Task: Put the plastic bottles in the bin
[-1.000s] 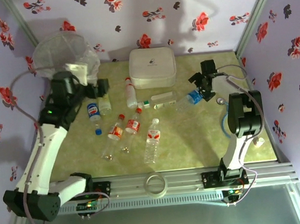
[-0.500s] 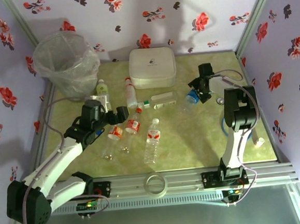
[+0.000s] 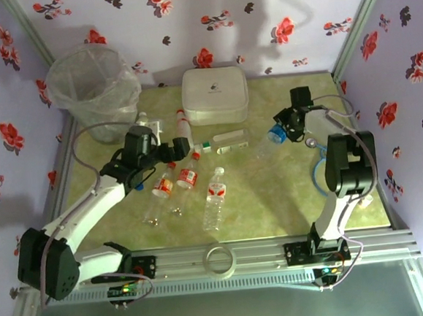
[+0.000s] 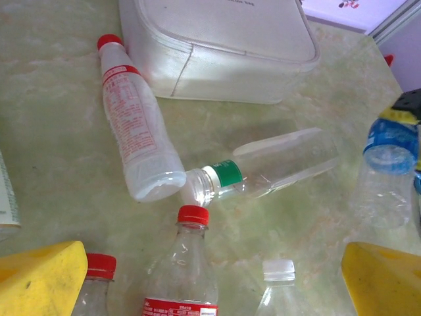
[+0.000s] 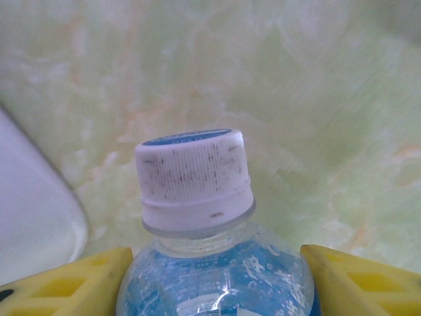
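Right claw (image 5: 214,263): the yellow fingers are pressed against both sides of the blue-labelled bottle (image 5: 195,181), just below its white cap.
Left claw (image 4: 214,280): the fingers are held wide apart, with nothing gripped, above lying bottles.
Bottles below: a red-capped bottle (image 4: 135,125) and a green-banded bottle (image 4: 276,164) are laid flat on the surface (image 3: 273,197).
White box (image 3: 214,93): set between the claws, at the far edge.
Bin (image 3: 104,100): stood in the far left corner, well apart from the gripped bottle.

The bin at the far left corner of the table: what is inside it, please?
A crinkly clear plastic bag lines the bin and folds over its rim. The bag's folds and the cloudy wall hide the bottom, so I cannot tell whether anything lies there.
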`<action>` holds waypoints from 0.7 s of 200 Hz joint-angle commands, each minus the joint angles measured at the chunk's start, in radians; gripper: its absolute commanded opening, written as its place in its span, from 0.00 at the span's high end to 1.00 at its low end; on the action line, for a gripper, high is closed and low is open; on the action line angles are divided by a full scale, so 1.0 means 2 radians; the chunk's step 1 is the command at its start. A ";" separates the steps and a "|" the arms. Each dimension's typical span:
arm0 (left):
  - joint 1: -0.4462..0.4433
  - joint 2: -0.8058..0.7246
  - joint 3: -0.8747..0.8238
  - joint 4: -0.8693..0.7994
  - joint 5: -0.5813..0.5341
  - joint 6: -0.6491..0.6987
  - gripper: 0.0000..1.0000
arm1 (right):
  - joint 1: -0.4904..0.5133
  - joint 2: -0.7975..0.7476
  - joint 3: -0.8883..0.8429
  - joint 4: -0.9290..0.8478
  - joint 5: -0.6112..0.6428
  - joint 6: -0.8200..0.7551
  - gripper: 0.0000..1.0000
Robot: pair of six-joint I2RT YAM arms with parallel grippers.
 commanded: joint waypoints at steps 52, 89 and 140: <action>-0.046 0.085 0.099 -0.026 0.081 0.020 0.00 | 0.093 -0.111 -0.008 -0.065 -0.054 -0.128 0.43; -0.078 0.149 0.136 -0.007 0.148 0.019 0.00 | 0.141 -0.128 -0.029 -0.023 -0.088 -0.103 0.42; -0.090 0.195 0.126 0.093 0.212 -0.051 0.00 | 0.171 -0.127 -0.020 -0.002 -0.092 -0.081 0.41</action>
